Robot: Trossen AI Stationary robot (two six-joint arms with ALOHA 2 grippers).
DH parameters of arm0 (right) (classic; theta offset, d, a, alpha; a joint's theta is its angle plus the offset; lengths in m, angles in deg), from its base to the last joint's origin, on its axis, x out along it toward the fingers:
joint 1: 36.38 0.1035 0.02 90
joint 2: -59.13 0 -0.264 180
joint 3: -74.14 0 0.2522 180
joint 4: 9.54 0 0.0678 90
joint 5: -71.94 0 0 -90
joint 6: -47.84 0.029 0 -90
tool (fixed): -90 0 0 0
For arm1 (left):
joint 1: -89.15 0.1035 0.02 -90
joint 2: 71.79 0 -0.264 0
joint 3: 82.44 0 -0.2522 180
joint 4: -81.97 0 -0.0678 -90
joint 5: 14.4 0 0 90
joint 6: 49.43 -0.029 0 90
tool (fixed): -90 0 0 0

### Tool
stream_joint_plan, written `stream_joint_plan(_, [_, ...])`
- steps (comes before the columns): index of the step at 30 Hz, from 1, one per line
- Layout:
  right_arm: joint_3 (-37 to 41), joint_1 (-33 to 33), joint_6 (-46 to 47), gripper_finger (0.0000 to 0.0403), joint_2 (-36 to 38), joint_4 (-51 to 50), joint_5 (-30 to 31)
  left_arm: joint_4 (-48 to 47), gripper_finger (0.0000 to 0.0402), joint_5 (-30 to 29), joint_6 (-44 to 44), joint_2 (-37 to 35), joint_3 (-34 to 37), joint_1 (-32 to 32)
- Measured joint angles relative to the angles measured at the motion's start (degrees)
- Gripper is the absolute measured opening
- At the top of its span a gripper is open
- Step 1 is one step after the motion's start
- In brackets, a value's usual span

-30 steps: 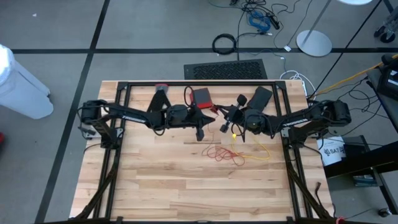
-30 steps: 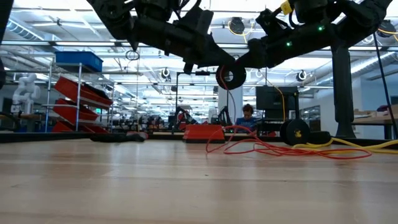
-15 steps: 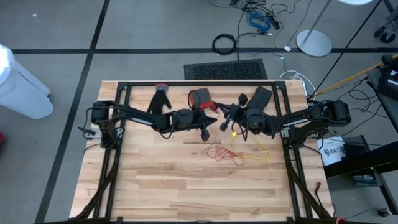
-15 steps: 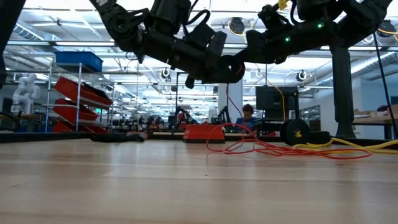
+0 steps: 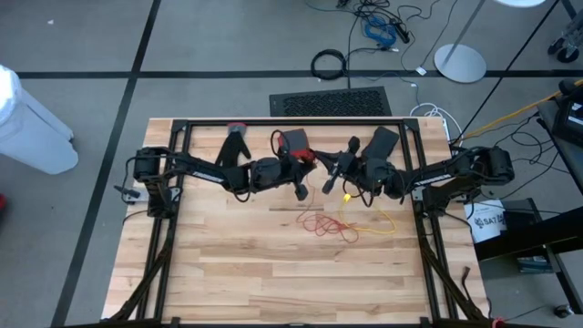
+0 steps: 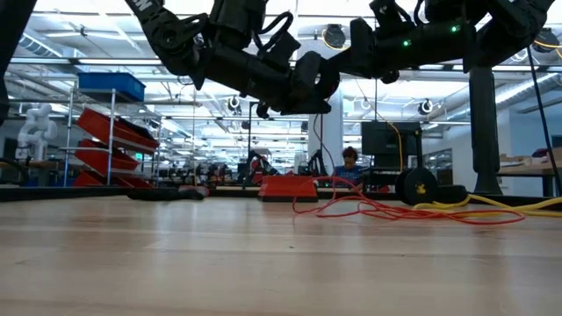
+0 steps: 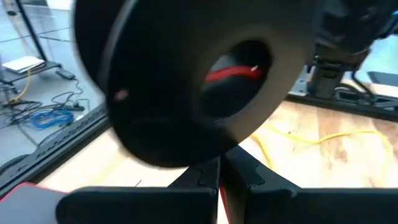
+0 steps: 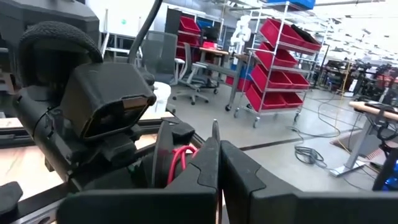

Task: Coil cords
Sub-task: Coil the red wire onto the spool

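The left gripper (image 5: 301, 188) and right gripper (image 5: 328, 182), both with fingers closed, hang close together above the counter (image 5: 237, 273); a black spool (image 7: 180, 81) wound with red cord blocks the left wrist view; the loose red cord (image 5: 326, 225) and yellow cord (image 5: 378, 221) lie tangled on the counter just below the grippers; a red box (image 5: 293, 140) and black glove (image 5: 236, 142) sit behind them.

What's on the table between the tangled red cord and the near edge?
Nothing: in the high view, bare wood runs from the red cord to the table's near edge.

yellow cord (image 5: 381, 221), red cord (image 5: 321, 224), pale wood table (image 5: 273, 273)
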Motion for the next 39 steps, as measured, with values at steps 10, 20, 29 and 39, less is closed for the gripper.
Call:
stream_joint_plan(10, [0.00,1.50,-2.65,0.0000,0.32,-1.03,4.65,-1.45,0.0010,-2.26,-4.51,0.00,1.20,0.24])
stream_joint_plan(20, [0.00,4.29,-4.11,0.0000,3.77,-2.96,5.34,-4.08,0.0011,-3.06,-7.50,0.00,1.20,2.39])
stream_joint_plan(29, [0.00,8.18,-3.54,0.0000,10.68,-9.25,5.09,-4.12,0.0011,-0.04,-9.01,-0.50,1.22,3.58])
stream_joint_plan(39, [0.13,12.87,-4.37,0.0000,16.70,-14.09,5.62,-3.59,0.0011,2.21,-9.01,-0.66,1.04,3.65])
